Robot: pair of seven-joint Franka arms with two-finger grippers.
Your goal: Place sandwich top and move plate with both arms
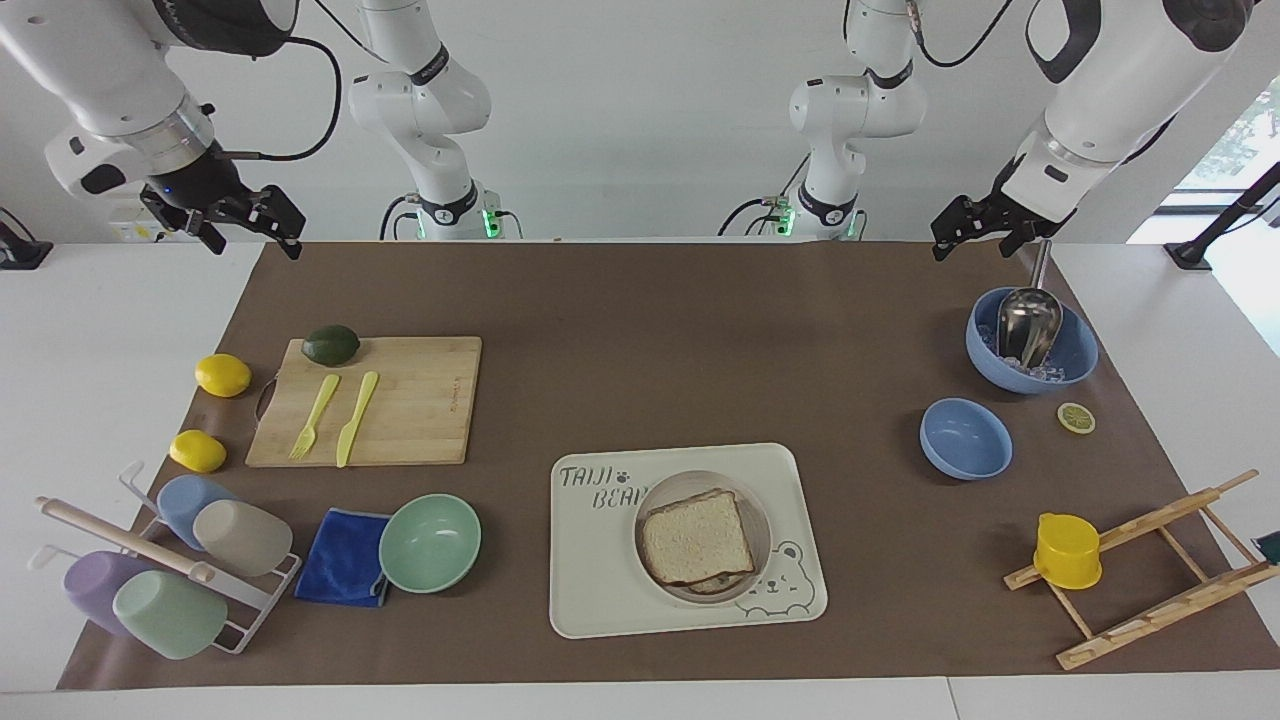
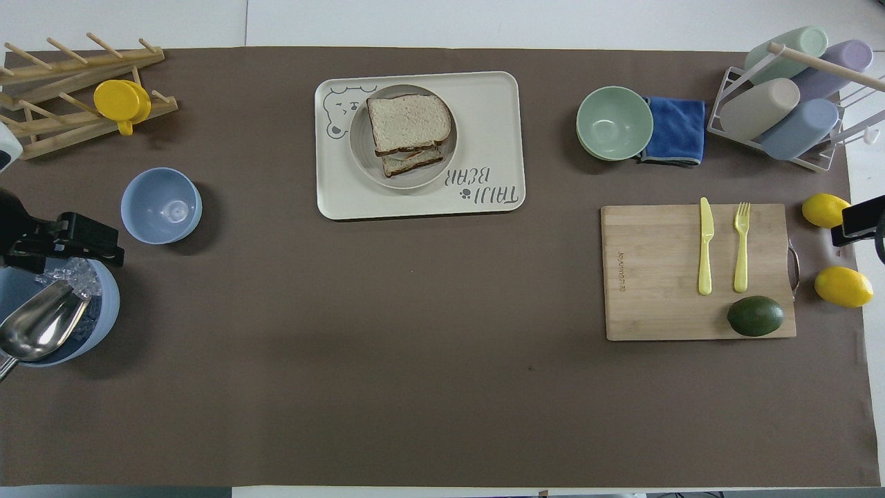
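Sandwich top (image 1: 697,537) sits on the lower slice, on the plate (image 1: 757,520), inside the tray (image 1: 600,590) printed "TAIJI BEAR". Left pincer (image 1: 968,228) and right pincer (image 1: 243,226) both hang open, empty, over the tabletop's left and right ends. Risk: uneven two-arm lift tilts plate, bread slides off.

Bright, even, diffuse lighting in both views. Soft short shadows under the small blue bowl (image 2: 161,205) and mint bowl (image 2: 614,123) on the brown mat (image 2: 415,332). Blown-out daylight at the window (image 1: 1240,130), facing view. Specular glare on the metal scoop (image 1: 1028,322). Sharp focus throughout; no motion blur. Slight bowing of the mat edge near frame borders.
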